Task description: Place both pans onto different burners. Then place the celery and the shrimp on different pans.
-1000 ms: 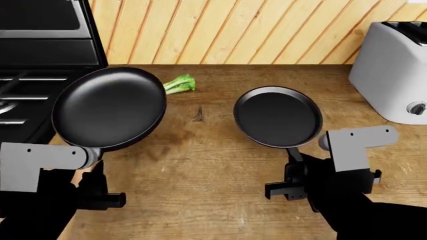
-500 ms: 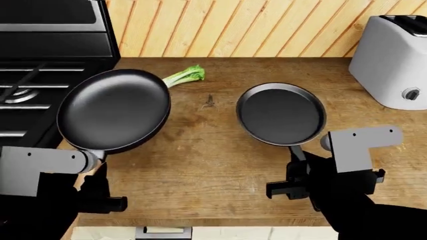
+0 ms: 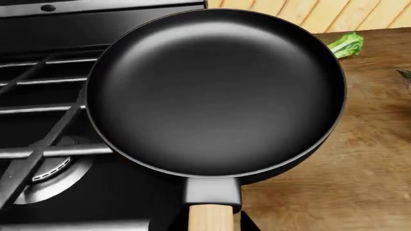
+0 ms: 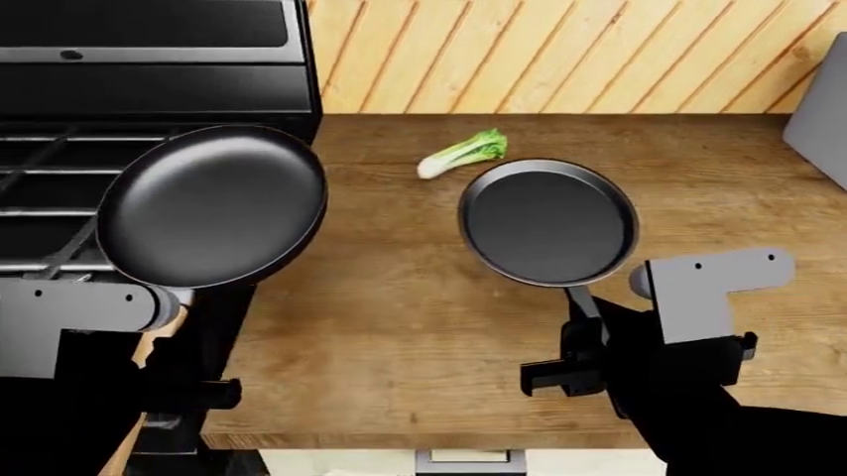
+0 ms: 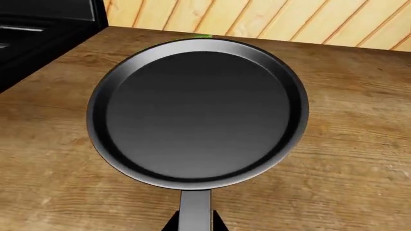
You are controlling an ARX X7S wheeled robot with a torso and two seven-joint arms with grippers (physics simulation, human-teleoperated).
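- Two pans are in view, one per arm; neither sits on a burner yet.
- Stove (image 4: 54, 188): at far left; one burner (image 3: 48, 180) shows in the left wrist view, under the grate.
- Wooden-handled pan (image 4: 212, 205): held over the stove's right edge, partly above that burner. The left gripper is at the handle; it is clenched, holding the pan up.
- Risk: lowered from here, this pan would likely land off-centre on the grate and tip.
- Celery (image 4: 461, 154): one piece, on the counter (image 4: 384, 327) between the pans, just beside the right pan's far rim.
- Shrimp: one shows only at the left wrist view's edge (image 3: 405, 75); hidden in the head view.
- Metal-handled pan (image 4: 549, 222): over the counter, well apart from the stove. The right gripper (image 4: 582, 342) sits at its thin handle; it is closed, holding the pan.
- Risk: carried leftward, this pan could sweep the celery or strike the other pan.
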